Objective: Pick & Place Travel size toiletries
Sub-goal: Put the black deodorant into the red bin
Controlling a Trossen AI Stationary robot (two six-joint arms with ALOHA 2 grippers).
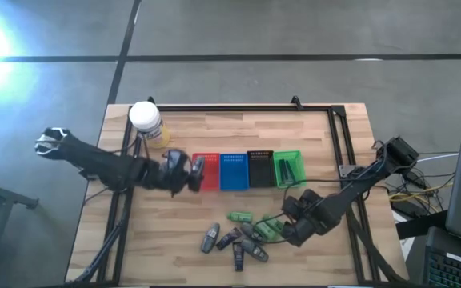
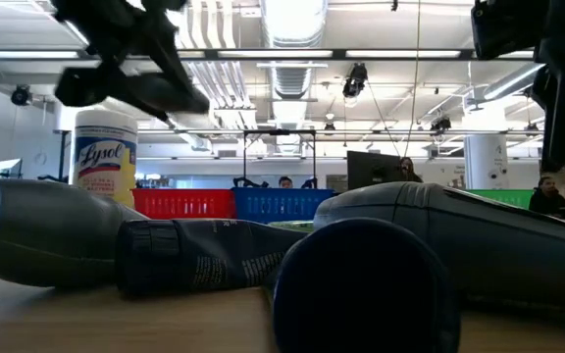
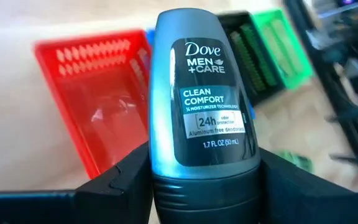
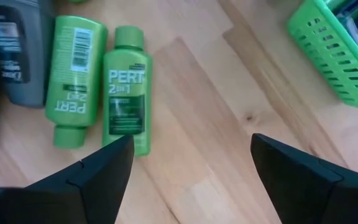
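My left gripper (image 1: 192, 172) hovers at the left edge of the red tray (image 1: 206, 170), shut on a dark grey Dove roll-on bottle (image 3: 199, 93). My right gripper (image 4: 191, 155) is open above bare wood beside two green Pert bottles (image 4: 73, 81) (image 4: 126, 87) that lie flat on the table. Several more dark grey bottles (image 1: 234, 240) lie in a loose pile near the table's near edge. Another green bottle (image 1: 240, 217) lies just beyond the pile. In the low view, grey bottles (image 2: 194, 255) fill the foreground. My left gripper pinches the Dove bottle between its two fingers at the bottle's dark lower end (image 3: 204, 193), one finger on each side. The bottle's length points forward past the fingers toward the red tray (image 3: 92, 106). It is lifted clear of the table.
Red, blue (image 1: 234, 170), black (image 1: 260, 168) and green (image 1: 289, 168) slotted trays stand in a row at mid-table. A white-lidded Lysol jar (image 1: 146, 120) stands at the far left. A black frame rail (image 1: 342, 152) runs along the right side. Bare wood lies near the left front.
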